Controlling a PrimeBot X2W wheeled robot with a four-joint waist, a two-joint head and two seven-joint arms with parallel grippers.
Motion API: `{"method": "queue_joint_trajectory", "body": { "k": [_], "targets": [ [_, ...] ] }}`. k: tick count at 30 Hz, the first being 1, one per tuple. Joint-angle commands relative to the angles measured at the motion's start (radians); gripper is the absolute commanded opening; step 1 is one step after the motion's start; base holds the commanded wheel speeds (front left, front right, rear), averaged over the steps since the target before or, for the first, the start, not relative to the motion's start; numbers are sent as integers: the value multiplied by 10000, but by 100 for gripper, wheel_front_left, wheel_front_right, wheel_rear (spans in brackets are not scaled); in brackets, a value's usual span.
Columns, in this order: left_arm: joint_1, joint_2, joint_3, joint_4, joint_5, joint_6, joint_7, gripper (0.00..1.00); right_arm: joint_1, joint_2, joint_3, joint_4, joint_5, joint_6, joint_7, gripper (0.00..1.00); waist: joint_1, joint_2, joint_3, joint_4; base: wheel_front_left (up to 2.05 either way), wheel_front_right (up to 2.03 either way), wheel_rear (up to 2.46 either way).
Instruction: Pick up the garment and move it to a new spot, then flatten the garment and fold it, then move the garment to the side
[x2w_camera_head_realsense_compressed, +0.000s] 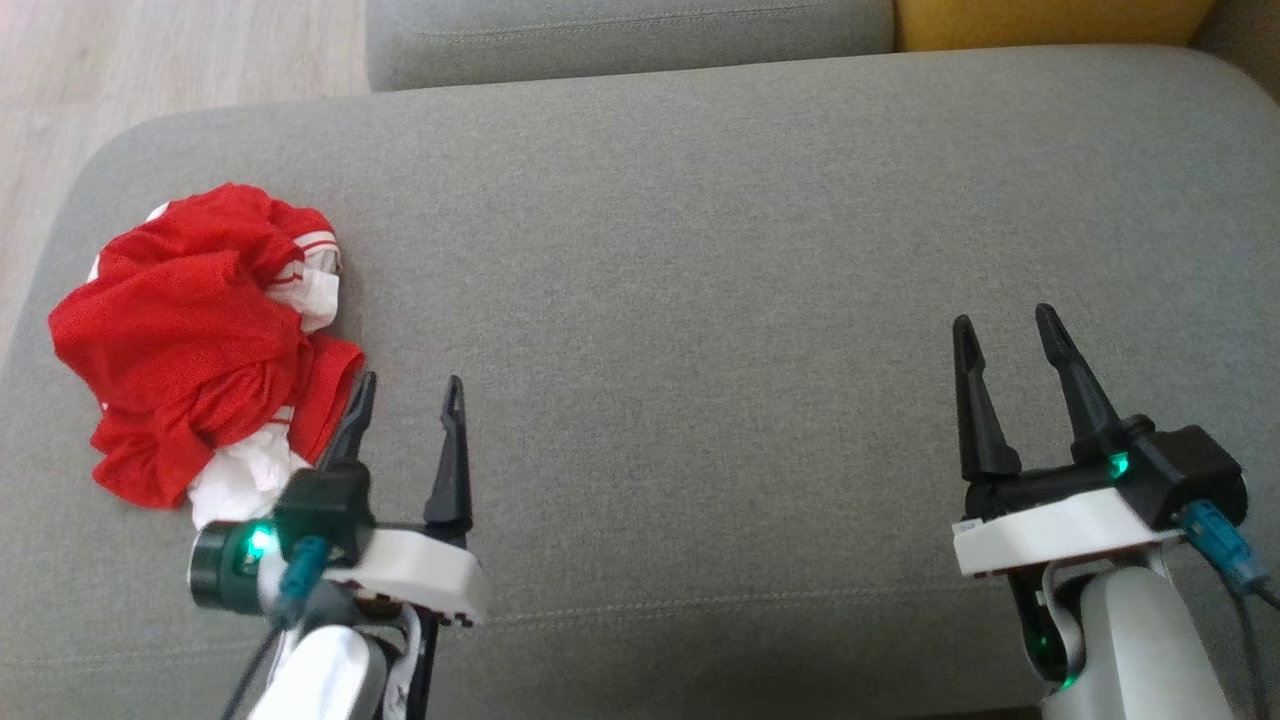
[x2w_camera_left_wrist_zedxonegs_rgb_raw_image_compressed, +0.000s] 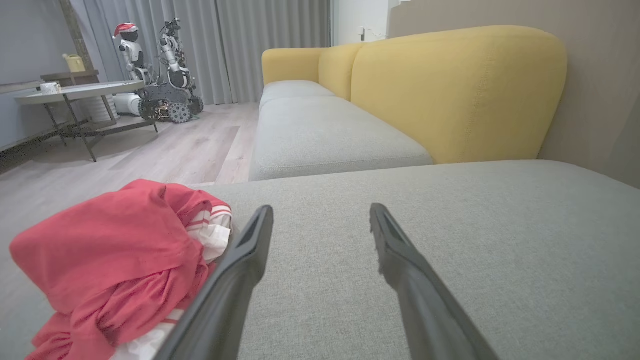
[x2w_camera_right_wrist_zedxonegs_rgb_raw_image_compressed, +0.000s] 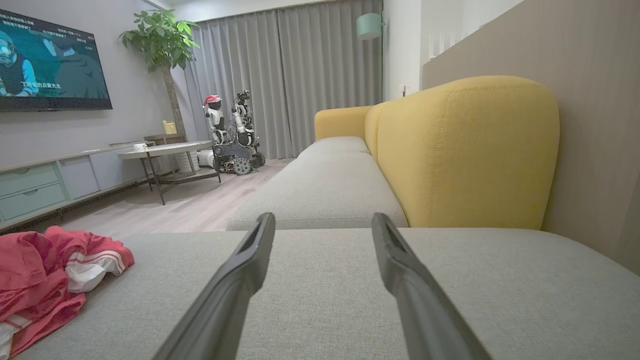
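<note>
The garment (x2w_camera_head_realsense_compressed: 200, 340) is a crumpled red and white heap lying at the left end of the grey sofa seat (x2w_camera_head_realsense_compressed: 700, 250). My left gripper (x2w_camera_head_realsense_compressed: 408, 385) stands open just right of the heap's near edge, with one finger close beside the cloth and nothing between the fingers. In the left wrist view the garment (x2w_camera_left_wrist_zedxonegs_rgb_raw_image_compressed: 115, 265) bulges at the lower left, against the left finger (x2w_camera_left_wrist_zedxonegs_rgb_raw_image_compressed: 235, 280). My right gripper (x2w_camera_head_realsense_compressed: 1005, 322) is open over bare seat far to the right. The right wrist view shows the garment (x2w_camera_right_wrist_zedxonegs_rgb_raw_image_compressed: 45, 275) at its left edge.
A second grey seat cushion (x2w_camera_head_realsense_compressed: 630, 35) and a yellow backrest (x2w_camera_head_realsense_compressed: 1050, 20) lie beyond the seat. Wooden floor (x2w_camera_head_realsense_compressed: 150, 60) runs past the seat's left end. Further off stand a round table (x2w_camera_left_wrist_zedxonegs_rgb_raw_image_compressed: 80, 92), another robot (x2w_camera_left_wrist_zedxonegs_rgb_raw_image_compressed: 165, 75), a TV (x2w_camera_right_wrist_zedxonegs_rgb_raw_image_compressed: 50, 65) and a plant (x2w_camera_right_wrist_zedxonegs_rgb_raw_image_compressed: 160, 40).
</note>
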Motion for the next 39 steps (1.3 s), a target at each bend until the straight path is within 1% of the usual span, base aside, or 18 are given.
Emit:
{"method": "queue_joint_trajectory", "body": {
  "k": [1,4,7,11,14,18,23,27,33,39],
  "targets": [
    [-599,257,78,-326,372,180,-165,100,-478,-33,293,-354,-421,64,-162,100,0,0,-4,7,0,0,0],
    [-676,416,-241,-135,819,464,-253,100,-478,-34,353,-344,-526,66,-250,100,0,0,-15,24,0,0,0],
    [-701,327,-326,-116,816,708,-341,100,-475,-35,510,-272,-369,68,-337,100,0,0,-13,20,0,0,0],
    [-664,182,-245,-225,576,607,-429,100,-506,-35,581,-166,-317,69,-425,100,0,0,8,23,0,0,0],
    [-541,-54,67,-230,267,280,-516,100,-550,-36,624,-60,-183,71,-513,100,0,0,9,36,0,0,0],
    [-337,-491,688,-348,122,-291,-633,100,-590,-37,689,124,362,73,-630,100,0,0,1,54,0,0,0],
    [-98,-957,1379,-222,335,-1159,-738,100,-687,-38,809,491,724,75,-734,100,0,0,-38,51,0,0,0],
    [27,-1201,1740,9,522,-1621,-738,100,-754,-38,831,661,807,75,-734,100,0,0,-53,35,0,0,0],
    [38,-1389,2073,291,773,-1950,-738,100,-804,-38,847,788,800,75,-734,100,0,0,-71,21,0,0,0],
    [48,-1451,2218,386,921,-2070,-738,100,-819,-38,829,807,794,75,-734,100,0,0,-115,28,0,0,0]
  ]
}}
